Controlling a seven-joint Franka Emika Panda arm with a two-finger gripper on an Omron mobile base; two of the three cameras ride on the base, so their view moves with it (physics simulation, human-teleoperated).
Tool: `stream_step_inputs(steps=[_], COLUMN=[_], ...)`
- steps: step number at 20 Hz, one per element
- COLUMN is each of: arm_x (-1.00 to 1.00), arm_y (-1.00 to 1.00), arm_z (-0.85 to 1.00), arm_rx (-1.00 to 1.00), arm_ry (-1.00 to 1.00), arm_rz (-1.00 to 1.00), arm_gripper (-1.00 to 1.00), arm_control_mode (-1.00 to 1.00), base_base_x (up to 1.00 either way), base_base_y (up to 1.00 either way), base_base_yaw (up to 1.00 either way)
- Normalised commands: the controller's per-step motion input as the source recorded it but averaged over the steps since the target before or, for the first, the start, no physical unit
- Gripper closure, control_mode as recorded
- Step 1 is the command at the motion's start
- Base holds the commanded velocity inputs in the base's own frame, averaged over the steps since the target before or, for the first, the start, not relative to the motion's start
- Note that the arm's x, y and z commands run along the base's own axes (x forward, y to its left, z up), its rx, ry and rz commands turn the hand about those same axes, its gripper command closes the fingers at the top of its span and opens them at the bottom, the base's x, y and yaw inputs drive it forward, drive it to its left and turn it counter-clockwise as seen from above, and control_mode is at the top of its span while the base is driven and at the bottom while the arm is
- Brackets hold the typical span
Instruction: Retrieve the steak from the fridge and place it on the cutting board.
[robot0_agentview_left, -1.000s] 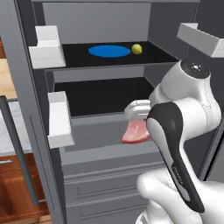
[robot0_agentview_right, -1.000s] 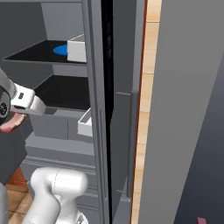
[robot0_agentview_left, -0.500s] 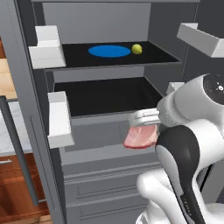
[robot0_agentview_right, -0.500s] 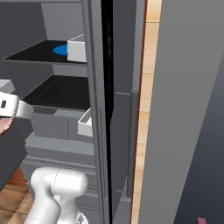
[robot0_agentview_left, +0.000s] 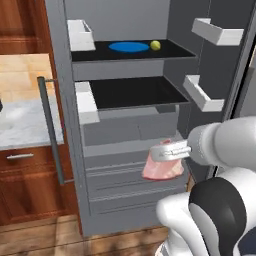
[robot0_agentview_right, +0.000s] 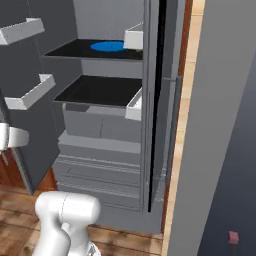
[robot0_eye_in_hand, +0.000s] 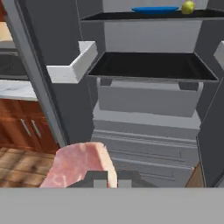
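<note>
I am looking into a kitchen with a wooden floor (robot0_agentview_left: 45, 235), brown wood cabinets (robot0_agentview_left: 25, 185) and a pale marble counter (robot0_agentview_left: 22, 125) off to the left. The fridge (robot0_agentview_left: 130, 120) is standing open in front of me, tall and grey, taking up most of both base views. Its long dark bar handle (robot0_agentview_left: 50, 130) is running down the left door edge, light grey door bins (robot0_agentview_left: 86, 102) are sticking out on both sides, and grey drawers (robot0_agentview_left: 130, 175) are sitting below the two black shelves. On the upper shelf (robot0_agentview_left: 130, 50) a flat blue plate (robot0_agentview_left: 129, 47) is lying with a small yellow-green fruit (robot0_agentview_left: 156, 45) just beside it. The lower shelf (robot0_agentview_left: 135, 92) is showing as a bare black surface.

The steak (robot0_agentview_left: 162, 167) is hanging outside the fridge, in front of the drawers and below the lower shelf, clear of any surface. It is a small flat slab of raw pink-red meat with paler pink edges and an uneven outline. In the hand view the steak (robot0_eye_in_hand: 81, 166) is lying close to the camera at the bottom, over the wooden floor.

The gripper (robot0_agentview_left: 170, 151) is reaching in from the right, and its fingers are pinching the top edge of the steak, closed down to the meat's thickness.
</note>
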Motion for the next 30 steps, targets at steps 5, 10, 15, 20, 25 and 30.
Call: stream_step_inputs(steps=[5,10,15,20,25,30], arm_x=[0.0,0.0,0.0,0.0,0.0,0.0], arm_y=[0.0,0.0,0.0,0.0,0.0,0.0], arm_z=[0.0,0.0,0.0,0.0,0.0,0.0], arm_rx=[0.0,0.0,0.0,0.0,0.0,0.0], arm_ry=[0.0,0.0,0.0,0.0,0.0,0.0], arm_rz=[0.0,0.0,0.0,0.0,0.0,0.0], arm_gripper=[1.0,1.0,1.0,1.0,1.0,1.0], arm_control_mode=[1.0,1.0,1.0,1.0,1.0,1.0], base_base_x=[-0.14,0.0,0.02,0.38,0.91,0.97], base_base_y=[1.0,1.0,1.0,1.0,1.0,1.0], base_base_yaw=[-0.05,-0.12,-0.17,-0.17,-0.2,-0.19])
